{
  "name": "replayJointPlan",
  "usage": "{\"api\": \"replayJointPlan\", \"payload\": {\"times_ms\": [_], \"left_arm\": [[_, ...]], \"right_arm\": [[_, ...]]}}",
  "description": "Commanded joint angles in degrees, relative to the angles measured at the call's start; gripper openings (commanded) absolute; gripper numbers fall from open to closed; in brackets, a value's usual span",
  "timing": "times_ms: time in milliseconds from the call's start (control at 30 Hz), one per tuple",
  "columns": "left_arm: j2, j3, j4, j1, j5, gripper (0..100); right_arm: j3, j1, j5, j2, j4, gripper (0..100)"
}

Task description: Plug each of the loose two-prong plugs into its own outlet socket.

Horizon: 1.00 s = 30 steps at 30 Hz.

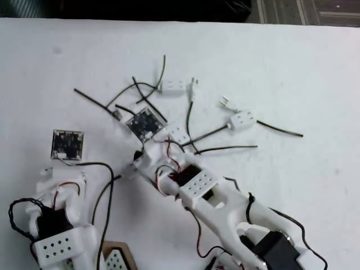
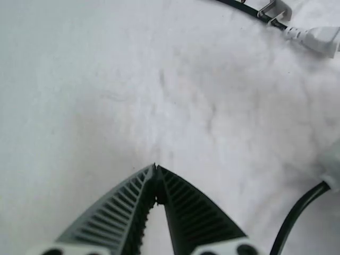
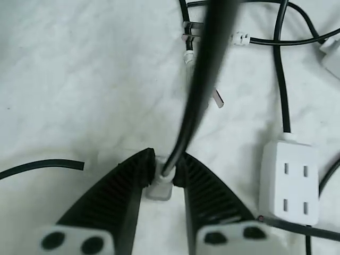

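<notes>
White table [image 1: 292,62] is seen w/ two arms set at its near edge. The right arm [image 1: 209,190] is stretched toward the cord tangle at centre, and the left arm [image 1: 59,228] is set at the near-left corner.

A rear outlet block [image 1: 172,86] is laid farther out, w/ an unplugged plug [image 1: 193,87] just beside it. A second outlet block [image 1: 242,120] is laid off to the right, w/ another bare-pronged plug [image 1: 225,102] near it. A third outlet block [image 3: 289,183] is seen just beside the right gripper [image 3: 163,163], slots up and not touched by it.

The right gripper's fingers are clamped on a held plug [image 3: 158,187], a small white body pinched btwn the tips. Its black cord [image 3: 199,90] is run up and away from the jaws.

The left gripper [image 2: 155,172] is shown w/ fingers pressed together and nothing btwn them, over bare table. A loose plug [image 2: 317,38] is seen well apart from it, w/ its prongs [image 2: 273,10] exposed.
</notes>
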Motion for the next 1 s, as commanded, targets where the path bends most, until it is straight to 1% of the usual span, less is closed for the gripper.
{"api": "replayJointPlan", "payload": {"times_ms": [0, 67, 267, 600, 800, 967], "left_arm": [[-0.48, -1.14, -0.88, 0.31, 0.62, 3], [-0.48, -1.14, -0.88, 0.31, 0.62, 3], [-0.48, -1.14, -0.88, 0.31, 0.62, 3], [-0.48, -1.14, -0.88, 0.31, 0.62, 3], [-0.48, -1.14, -0.97, 0.40, 0.62, 3], [-0.48, -1.14, -0.97, 0.40, 0.62, 3]], "right_arm": [[0.00, 0.22, 0.26, 1.36, 2.15, 1.7], [-0.35, 0.22, 0.26, 1.36, 3.91, 1.7], [-4.92, 0.22, 0.26, 1.45, 14.11, 1.7], [-5.63, 0.22, 0.26, 1.45, 15.96, 1.6], [-8.79, 0.04, 0.26, 2.07, 20.79, 1.6], [-13.63, -0.13, 0.18, 10.77, 20.79, 1.6]]}}
